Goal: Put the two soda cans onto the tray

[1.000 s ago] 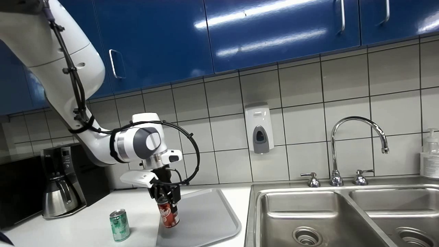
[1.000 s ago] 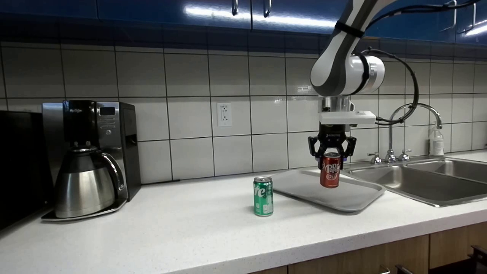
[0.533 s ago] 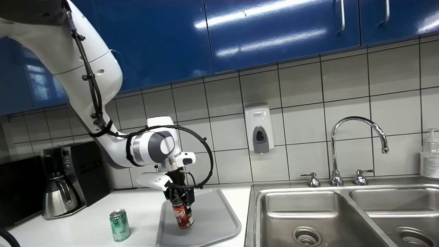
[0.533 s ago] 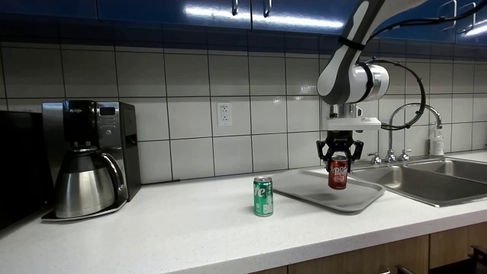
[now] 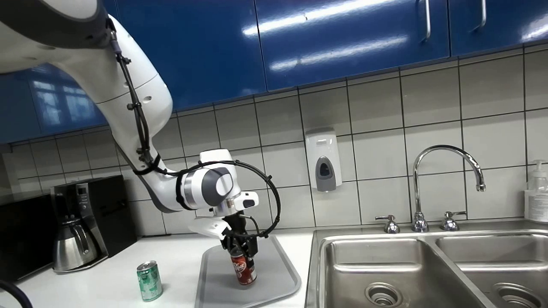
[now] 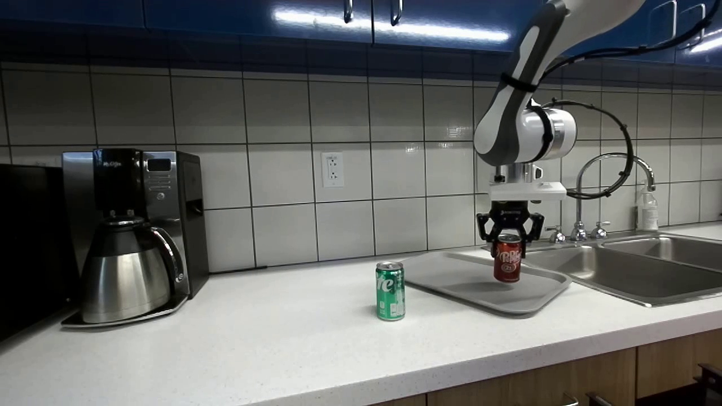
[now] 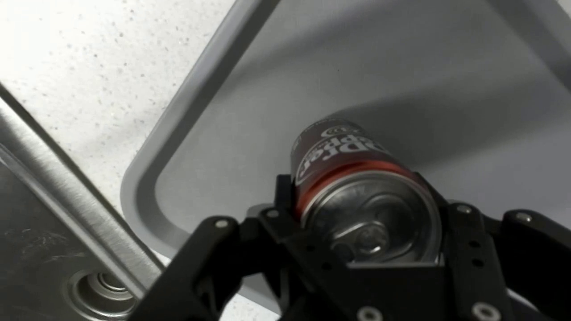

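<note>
In both exterior views my gripper (image 6: 509, 251) points down over the tray and is shut on the red soda can (image 6: 507, 266). The can's silvery top (image 7: 379, 214) sits between the black fingers (image 7: 284, 191) in the wrist view. It hangs roughly upright, its base very near the grey tray (image 6: 451, 276); whether it touches I cannot tell. Over on the white counter, to the tray's left in both exterior views, the green soda can (image 6: 390, 293) stands upright and apart from the tray. The wrist view does not include it.
A coffee maker with a steel pot (image 6: 127, 276) stands at the left of the counter. The steel double sink (image 5: 317, 273) borders the tray's other side, with a tall faucet (image 5: 445, 147) behind it. A soap dispenser (image 5: 324, 160) hangs on the tiled wall.
My gripper has carried the red can to the right and slightly lower, from the tray's edge to over its inner area in an exterior view. The green can and tray have stayed put.
</note>
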Controlling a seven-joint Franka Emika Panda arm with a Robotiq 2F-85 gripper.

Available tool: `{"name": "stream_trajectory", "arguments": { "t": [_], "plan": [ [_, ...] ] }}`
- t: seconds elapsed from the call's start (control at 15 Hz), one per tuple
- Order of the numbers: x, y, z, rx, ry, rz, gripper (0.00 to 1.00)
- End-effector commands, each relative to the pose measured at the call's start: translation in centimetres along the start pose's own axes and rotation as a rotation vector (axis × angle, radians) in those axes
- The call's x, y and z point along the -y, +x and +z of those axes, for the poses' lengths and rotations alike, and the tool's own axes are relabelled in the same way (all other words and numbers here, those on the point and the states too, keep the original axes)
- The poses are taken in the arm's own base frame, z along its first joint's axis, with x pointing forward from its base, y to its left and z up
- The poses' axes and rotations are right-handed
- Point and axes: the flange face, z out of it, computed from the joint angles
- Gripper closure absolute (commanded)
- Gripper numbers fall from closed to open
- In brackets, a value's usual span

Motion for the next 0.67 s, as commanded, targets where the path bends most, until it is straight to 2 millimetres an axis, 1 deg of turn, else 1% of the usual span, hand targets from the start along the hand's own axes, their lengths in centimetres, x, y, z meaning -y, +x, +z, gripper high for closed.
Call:
{"name": "stream_trajectory", "arguments": {
  "t": [0.0, 0.33, 0.6],
  "plan": [
    [-1.1, 1.9, 0.0, -0.02, -0.008, -0.004, 0.62],
    [-2.2, 2.7, 0.4, -0.018, -0.014, 0.014, 0.62],
    [-2.6, 2.9, 0.6, -0.017, -0.017, 0.023, 0.62]
  ]
}}
